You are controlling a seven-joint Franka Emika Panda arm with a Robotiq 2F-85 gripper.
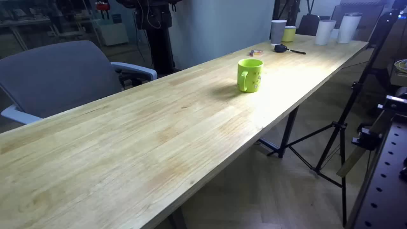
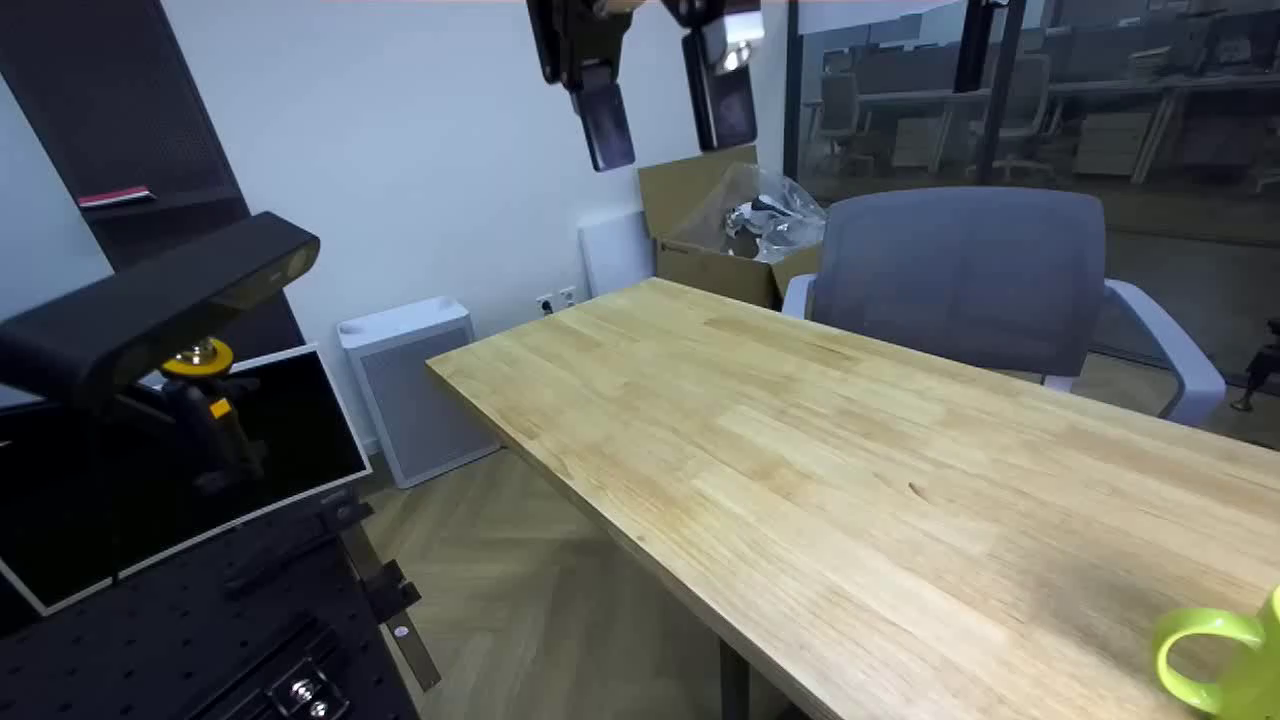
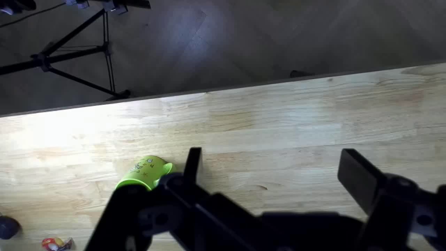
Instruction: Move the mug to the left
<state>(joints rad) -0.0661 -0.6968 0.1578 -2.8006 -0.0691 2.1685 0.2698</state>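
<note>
The lime-green mug [image 1: 250,76] stands upright on the wooden table [image 1: 152,133], with small printed marks on its side. In an exterior view only its handle and part of its body [image 2: 1245,670] show at the lower right edge. In the wrist view the mug [image 3: 142,171] is at the lower left, partly hidden behind a finger. My gripper [image 2: 672,140] is high above the table, well apart from the mug. In the wrist view the gripper's fingers [image 3: 270,157] are wide apart, with only bare table seen between them.
At the far table end stand a grey cup [image 1: 278,32], a yellowish cup [image 1: 289,34] and white cups [image 1: 325,32]. A black object with a strap [image 1: 281,48] and a small colourful packet [image 1: 256,52] lie nearer. A chair [image 2: 965,280] stands along the table.
</note>
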